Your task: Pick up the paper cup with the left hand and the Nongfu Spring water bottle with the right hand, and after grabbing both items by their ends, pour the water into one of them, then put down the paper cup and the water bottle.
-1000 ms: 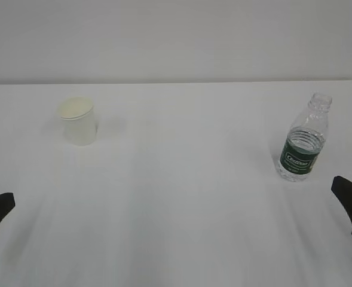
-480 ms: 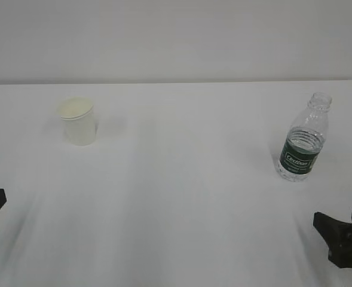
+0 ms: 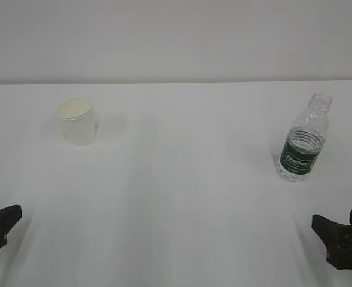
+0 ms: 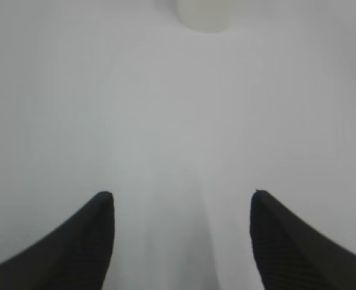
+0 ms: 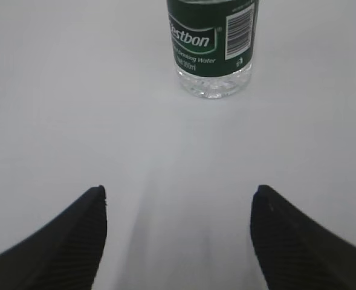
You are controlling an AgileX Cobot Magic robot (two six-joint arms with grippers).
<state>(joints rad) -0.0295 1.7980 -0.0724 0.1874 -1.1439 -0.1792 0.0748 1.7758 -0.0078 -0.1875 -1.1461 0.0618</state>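
The desk (image 3: pixel 181 179) is a plain white, matte surface that extends to a pale wall at the rear. The paper cup (image 3: pixel 78 121) stands upright on it at the rear left, open end up. The water bottle (image 3: pixel 304 139) stands upright, uncapped, with a dark green label, at the right, well apart from the cup.

The left tool (image 4: pixel 181 208) gapes wide, paper cup (image 4: pixel 205 15) well ahead.
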